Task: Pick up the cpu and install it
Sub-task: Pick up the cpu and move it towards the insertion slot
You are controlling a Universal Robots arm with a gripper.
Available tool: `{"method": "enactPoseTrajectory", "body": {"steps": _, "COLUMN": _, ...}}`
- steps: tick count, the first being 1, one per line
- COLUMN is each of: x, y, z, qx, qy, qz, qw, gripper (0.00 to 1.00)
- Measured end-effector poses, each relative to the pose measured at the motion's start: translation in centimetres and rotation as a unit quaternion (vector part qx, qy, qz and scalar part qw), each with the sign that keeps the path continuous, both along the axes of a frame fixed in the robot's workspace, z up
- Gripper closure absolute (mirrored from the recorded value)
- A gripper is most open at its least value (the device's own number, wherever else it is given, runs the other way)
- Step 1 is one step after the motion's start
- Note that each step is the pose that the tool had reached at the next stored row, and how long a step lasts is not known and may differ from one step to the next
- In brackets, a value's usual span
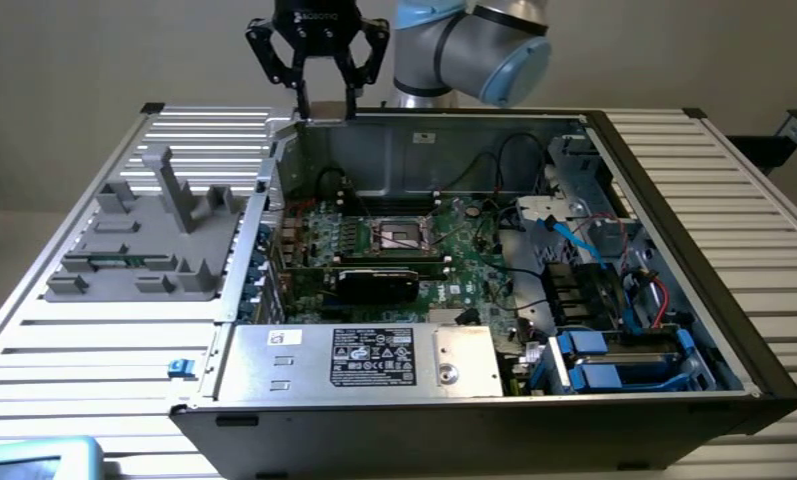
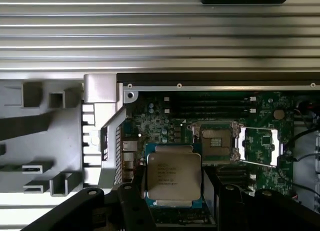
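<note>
The cpu [image 2: 174, 173] sat clamped between my fingers [image 2: 132, 205] over the open computer case [image 1: 505, 140]; I couldn't read its printed markings.

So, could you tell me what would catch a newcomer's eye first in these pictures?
The open computer case on the slatted table, its green motherboard exposed, dominates the exterior view. Above the case's far wall hangs the tool, gripping the cpu by its edges. In the wrist view that silver chip looms large, with the open, empty socket beyond it.
</note>
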State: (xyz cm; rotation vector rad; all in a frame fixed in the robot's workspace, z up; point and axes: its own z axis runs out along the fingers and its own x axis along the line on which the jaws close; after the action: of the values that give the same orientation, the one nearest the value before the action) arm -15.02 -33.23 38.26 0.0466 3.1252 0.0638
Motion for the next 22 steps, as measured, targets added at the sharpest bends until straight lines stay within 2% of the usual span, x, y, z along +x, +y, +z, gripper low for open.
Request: {"method": "enactPoseTrajectory", "body": {"steps": 22, "x": 6.0, "y": 0.00, "z": -2.31, "qx": 0.0057, "qy": -0.0007, "qz": -0.004, "qw": 1.0000, "gripper": 0.45}}
